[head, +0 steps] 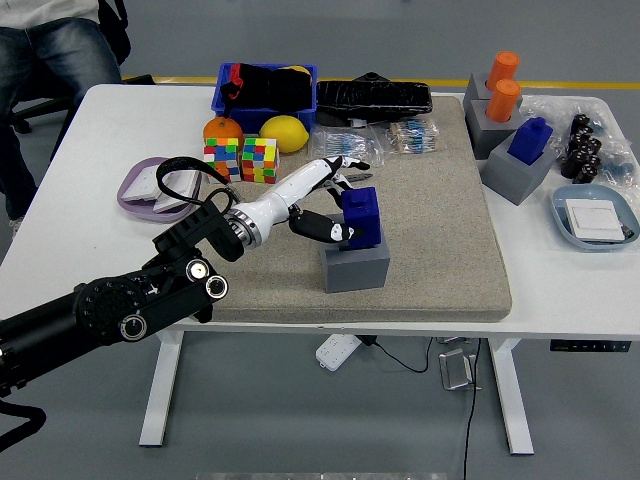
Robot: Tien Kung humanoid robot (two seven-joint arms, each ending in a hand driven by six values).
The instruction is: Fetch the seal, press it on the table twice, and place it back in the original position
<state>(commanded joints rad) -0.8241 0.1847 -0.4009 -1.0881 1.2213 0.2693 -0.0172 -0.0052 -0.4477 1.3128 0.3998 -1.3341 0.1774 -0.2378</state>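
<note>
- My left hand reaches in from the left over the tan mat, its fingers closed around the blue seal.
- The seal sits at the top of its grey holder block, between my fingertips; I cannot tell whether it has cleared the slot.
- Behind my hand lie two colour cubes, an orange and a lemon.
- Well to the right of my hand, another blue seal and two orange ones stand in grey blocks on the white table.
</note>
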